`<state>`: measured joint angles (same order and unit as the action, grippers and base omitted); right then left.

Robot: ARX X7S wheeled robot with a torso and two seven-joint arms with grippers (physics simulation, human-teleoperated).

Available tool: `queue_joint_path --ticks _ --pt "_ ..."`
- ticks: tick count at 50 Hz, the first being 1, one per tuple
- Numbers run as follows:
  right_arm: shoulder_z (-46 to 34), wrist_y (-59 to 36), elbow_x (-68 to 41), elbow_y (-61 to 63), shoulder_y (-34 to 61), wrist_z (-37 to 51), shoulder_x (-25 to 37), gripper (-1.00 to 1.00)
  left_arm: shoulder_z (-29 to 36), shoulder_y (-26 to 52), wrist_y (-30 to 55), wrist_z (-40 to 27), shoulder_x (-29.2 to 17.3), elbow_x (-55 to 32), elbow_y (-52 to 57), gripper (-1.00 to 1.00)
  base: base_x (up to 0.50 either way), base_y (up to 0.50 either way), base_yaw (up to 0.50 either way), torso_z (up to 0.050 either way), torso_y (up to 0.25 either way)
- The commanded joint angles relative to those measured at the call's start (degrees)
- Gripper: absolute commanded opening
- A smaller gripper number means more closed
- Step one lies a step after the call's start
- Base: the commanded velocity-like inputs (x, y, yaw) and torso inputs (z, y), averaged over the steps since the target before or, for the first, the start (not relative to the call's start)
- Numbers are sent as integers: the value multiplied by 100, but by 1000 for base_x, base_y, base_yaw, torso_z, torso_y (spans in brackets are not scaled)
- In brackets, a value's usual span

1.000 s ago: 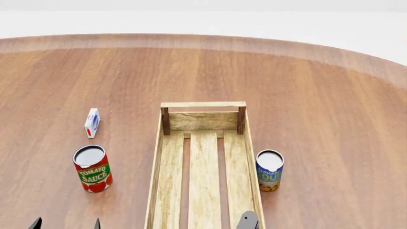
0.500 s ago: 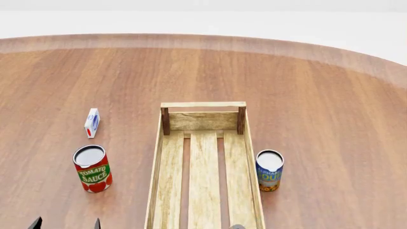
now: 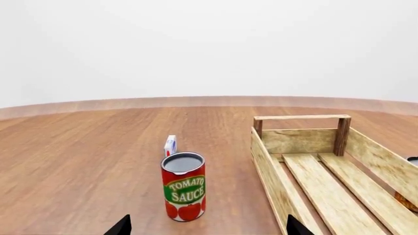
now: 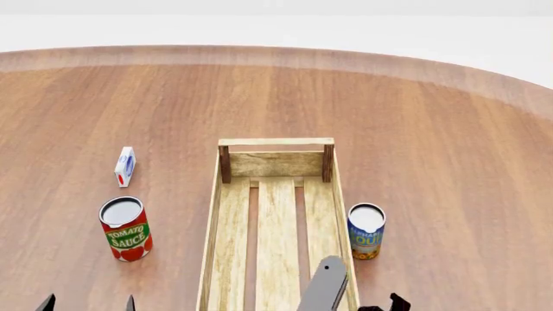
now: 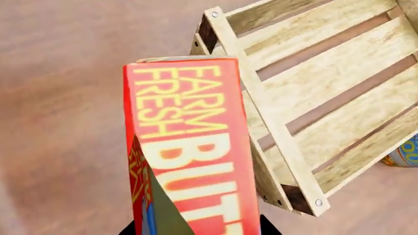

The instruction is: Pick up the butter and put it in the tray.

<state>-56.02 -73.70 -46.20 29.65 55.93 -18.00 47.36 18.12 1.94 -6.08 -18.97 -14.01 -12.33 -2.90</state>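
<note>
Left gripper [image 4: 87,303]: fingertips spread, nothing between them, near tomato sauce can [image 4: 126,229] | tray [image 4: 226,246]: centre of table [image 4: 432,142], nothing in it | right gripper [image 5: 199,229]: pinching the butter [image 5: 193,147], held just above the tray's near end | soup can [image 4: 366,230]: beside tray's right wall.

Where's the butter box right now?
The butter is held up in the right gripper, shown close in the right wrist view, beside the near handle end of the tray, not inside it yet.

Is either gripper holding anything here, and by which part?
The right gripper holds the butter by one end, a finger on each side. The left gripper is open and empty.
</note>
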Motion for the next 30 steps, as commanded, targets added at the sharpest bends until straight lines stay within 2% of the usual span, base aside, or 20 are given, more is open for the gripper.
queue_joint_path --ticks 1,5,11,15,25,30 --pt "1330 -408 -656 23 449 270 244 -100 18 -6 -41 -16 -11 -31 -23 100 0 0 0 0 0" --pt "1707 -345 -801 -253 544 340 248 -100 30 -2 -50 -25 -12 -28 -43 100 0 0 0 0 0" --pt "1869 -390 -881 -414 607 440 226 -100 45 -4 -59 -32 -24 -36 -46 100 0 0 0 0 2" --pt "2047 -454 -814 -880 642 762 7 -100 44 4 -86 -29 -31 -53 -66 100 0 0 0 0 0" --pt "2721 -118 -487 -2467 808 1737 -1176 -100 71 15 -97 -42 -44 -60 -80 100 0 0 0 0 1" --pt "2594 28 -120 -3446 1182 1961 -1799 -100 79 10 -53 -63 -59 -75 -21 100 0 0 1 0 0"
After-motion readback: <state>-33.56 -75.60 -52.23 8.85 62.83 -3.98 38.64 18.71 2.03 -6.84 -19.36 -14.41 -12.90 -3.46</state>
